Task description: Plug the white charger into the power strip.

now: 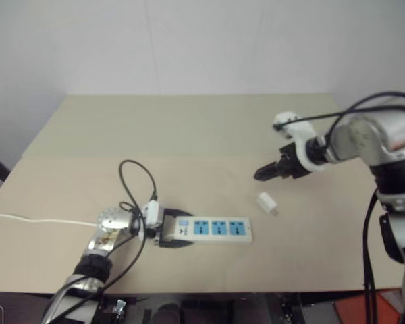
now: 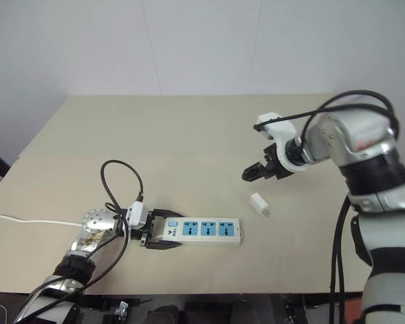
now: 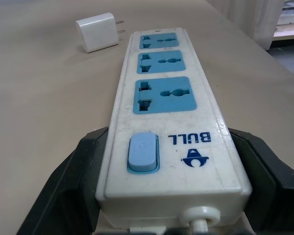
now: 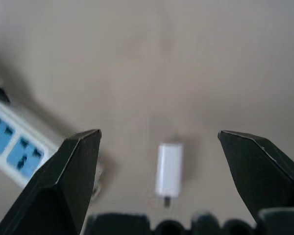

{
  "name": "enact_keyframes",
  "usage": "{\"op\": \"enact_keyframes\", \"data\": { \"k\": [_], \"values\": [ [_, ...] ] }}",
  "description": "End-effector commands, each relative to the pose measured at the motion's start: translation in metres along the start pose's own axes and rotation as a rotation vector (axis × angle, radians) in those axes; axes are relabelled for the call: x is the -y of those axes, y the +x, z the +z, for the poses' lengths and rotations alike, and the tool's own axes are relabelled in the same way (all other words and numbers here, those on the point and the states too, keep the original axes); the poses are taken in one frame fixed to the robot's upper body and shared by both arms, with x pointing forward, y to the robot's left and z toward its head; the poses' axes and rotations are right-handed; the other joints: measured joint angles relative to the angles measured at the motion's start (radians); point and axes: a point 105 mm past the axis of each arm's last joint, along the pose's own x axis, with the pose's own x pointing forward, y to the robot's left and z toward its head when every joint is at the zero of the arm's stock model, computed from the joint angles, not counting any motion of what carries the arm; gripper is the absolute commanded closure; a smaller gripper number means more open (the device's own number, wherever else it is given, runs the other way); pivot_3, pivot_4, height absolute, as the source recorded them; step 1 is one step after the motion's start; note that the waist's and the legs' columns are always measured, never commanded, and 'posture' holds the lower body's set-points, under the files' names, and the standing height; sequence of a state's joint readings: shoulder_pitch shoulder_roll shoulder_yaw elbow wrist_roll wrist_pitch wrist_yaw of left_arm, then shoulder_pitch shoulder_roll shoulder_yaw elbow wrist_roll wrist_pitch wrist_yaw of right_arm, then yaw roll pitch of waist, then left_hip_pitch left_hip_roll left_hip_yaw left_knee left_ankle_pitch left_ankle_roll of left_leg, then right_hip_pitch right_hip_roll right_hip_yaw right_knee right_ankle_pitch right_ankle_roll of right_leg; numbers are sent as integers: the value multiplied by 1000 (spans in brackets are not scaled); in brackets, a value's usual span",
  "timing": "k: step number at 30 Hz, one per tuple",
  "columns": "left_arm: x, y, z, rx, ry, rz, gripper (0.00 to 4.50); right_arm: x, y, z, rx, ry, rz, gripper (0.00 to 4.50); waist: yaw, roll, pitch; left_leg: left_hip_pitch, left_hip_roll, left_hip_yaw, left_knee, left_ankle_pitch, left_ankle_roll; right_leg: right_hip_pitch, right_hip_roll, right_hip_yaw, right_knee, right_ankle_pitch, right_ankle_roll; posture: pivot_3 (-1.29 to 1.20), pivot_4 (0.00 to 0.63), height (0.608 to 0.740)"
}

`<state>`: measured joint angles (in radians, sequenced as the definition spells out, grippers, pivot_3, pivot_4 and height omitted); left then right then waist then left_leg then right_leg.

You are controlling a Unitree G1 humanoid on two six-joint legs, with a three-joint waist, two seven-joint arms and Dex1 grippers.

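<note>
A beige table (image 1: pixel 189 128) carries everything. The power strip (image 1: pixel 219 229) lies in the left gripper (image 1: pixel 172 233). The white charger (image 1: pixel 267 203) lies below the right gripper (image 1: pixel 262 174).

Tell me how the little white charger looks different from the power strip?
The white charger is small and stubby; the power strip is long and flat. The charger is plain white; the strip has blue sockets. The charger lies loose; the left gripper holds the strip's end. Both lie on the table.
</note>
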<state>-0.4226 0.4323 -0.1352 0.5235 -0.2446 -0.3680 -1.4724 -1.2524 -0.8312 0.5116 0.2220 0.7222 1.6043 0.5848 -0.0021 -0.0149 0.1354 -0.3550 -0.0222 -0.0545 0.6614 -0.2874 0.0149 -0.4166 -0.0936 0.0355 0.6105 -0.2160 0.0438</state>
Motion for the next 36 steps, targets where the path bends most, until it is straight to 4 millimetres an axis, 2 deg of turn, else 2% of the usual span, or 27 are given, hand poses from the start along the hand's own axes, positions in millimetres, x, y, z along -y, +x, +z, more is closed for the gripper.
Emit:
{"op": "enact_keyframes", "data": {
  "k": [1, 6, 17, 20, 24, 28, 33, 36],
  "values": [
    [5, 4, -3, -4, -12, -7, 1184, 5, 9, -5, -97, 32, -29, 0, 0, 0, 0, -1, 0, 0, 0, 0, 0, -2, 0, 0, 1, 0, 0, 0, 150, 740],
    [6, 4, -1, -5, -13, -10, 1184, 4, 25, -11, -193, 32, -48, 0, -1, 1, -1, -3, -1, 1, 0, 0, 0, -4, 0, 0, 2, 0, 0, 0, 150, 740],
    [9, 1, -3, -27, -15, -11, 1184, 1, 65, -23, -285, 13, -47, 0, -11, 1, -1, -3, -1, 1, 0, 0, 0, -4, 0, 0, 4, 1, 0, 0, 150, 740],
    [9, 0, -4, -34, -16, -9, 1184, 1, 72, -22, -284, 2, -45, 535, -12, 2, -1, -3, -1, 1, 0, 0, 0, -4, 1, 0, 4, 1, 0, 0, 150, 740],
    [7, -1, -4, -39, -15, -1, 1184, 1, 78, -21, -284, -24, -54, 1860, -15, 2, -2, -3, -1, 1, 0, 0, -1, -4, 1, 0, 4, 1, 0, 0, 150, 740],
    [5, -3, -5, -48, -17, 6, 1184, 0, 74, -9, -230, -53, -56, 3305, -17, 2, -2, -2, 0, 1, 0, 0, -1, -4, 1, 0, 4, 1, 0, 0, 150, 740],
    [5, -5, -7, -59, -23, 8, 1184, -5, 52, 15, -95, -140, -37, 3393, -15, 2, -2, -2, 0, 1, 0, 1, -1, -4, 1, 0, 5, 1, -1, 0, 150, 740],
    [5, -6, -8, -65, -26, 4, 1184, -17, 23, 48, 204, -170, 52, 3393, -14, 2, -2, -3, 0, 0, 0, 1, -1, -5, 1, -1, 4, 1, -1, 0, 150, 740]
  ]
}}
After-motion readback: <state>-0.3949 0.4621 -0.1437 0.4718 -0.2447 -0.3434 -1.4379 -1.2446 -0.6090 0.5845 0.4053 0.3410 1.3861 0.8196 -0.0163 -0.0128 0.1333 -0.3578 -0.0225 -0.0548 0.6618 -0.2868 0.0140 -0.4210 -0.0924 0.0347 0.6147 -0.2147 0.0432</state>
